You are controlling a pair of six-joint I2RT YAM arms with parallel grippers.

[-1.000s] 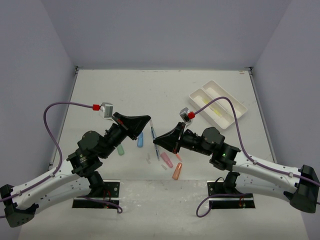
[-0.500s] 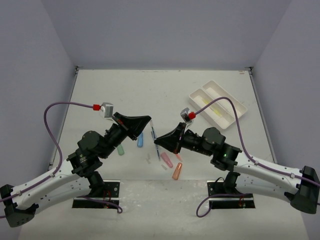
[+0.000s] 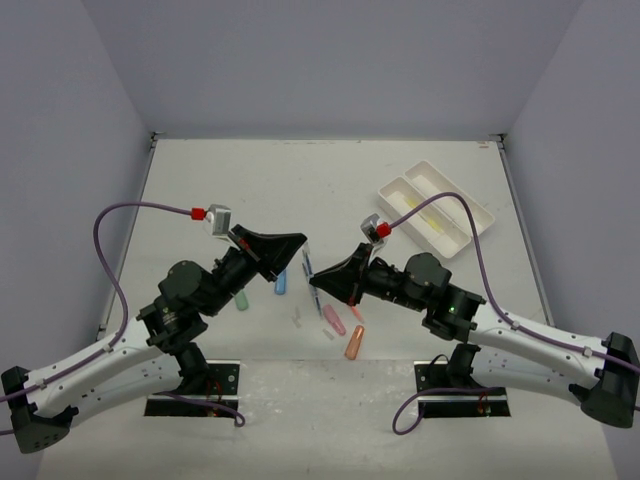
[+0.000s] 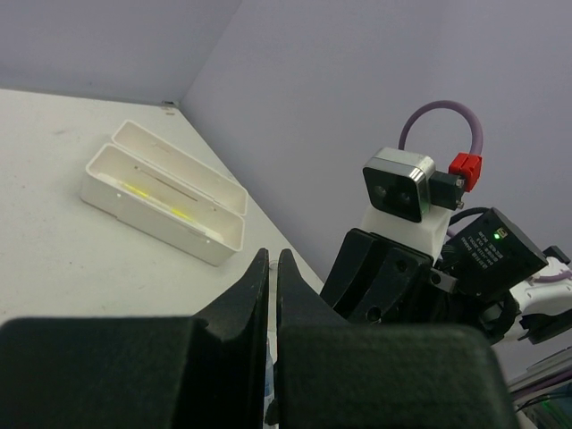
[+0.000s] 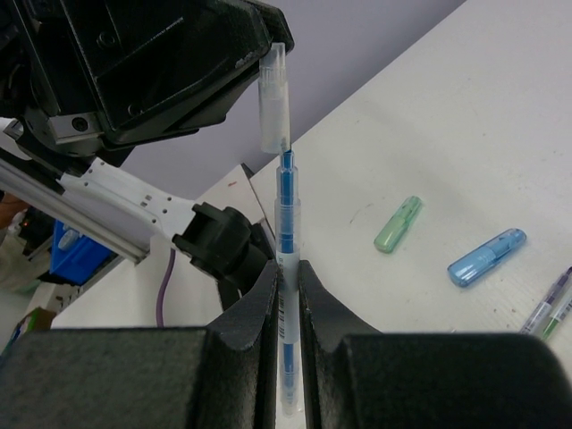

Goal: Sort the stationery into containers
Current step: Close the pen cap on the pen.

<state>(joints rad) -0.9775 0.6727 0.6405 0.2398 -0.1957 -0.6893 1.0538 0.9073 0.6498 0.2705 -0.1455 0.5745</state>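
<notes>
My right gripper (image 5: 286, 268) is shut on a thin blue pen (image 5: 286, 210) and holds it up off the table, its tip pointing at the left gripper. A clear cap (image 5: 273, 98) sits at that tip, pinched in my left gripper (image 3: 303, 244), whose jaws show pressed together in the left wrist view (image 4: 272, 256). In the top view the right gripper (image 3: 316, 283) and the pen (image 3: 309, 266) hang over the table's middle. The white two-compartment tray (image 3: 470, 212) lies far right, apart from both grippers, with a yellow pen (image 3: 432, 222) in it.
On the table below lie a green piece (image 3: 241, 299), a blue piece (image 3: 281, 280), a pink piece (image 3: 334, 320), an orange piece (image 3: 354, 342) and small clear bits (image 3: 296, 321). More thin pens (image 5: 552, 306) lie at the right wrist view's edge.
The left gripper with the cap and the right gripper with the pen have shifted slightly toward each other. Both grips are unchanged.
</notes>
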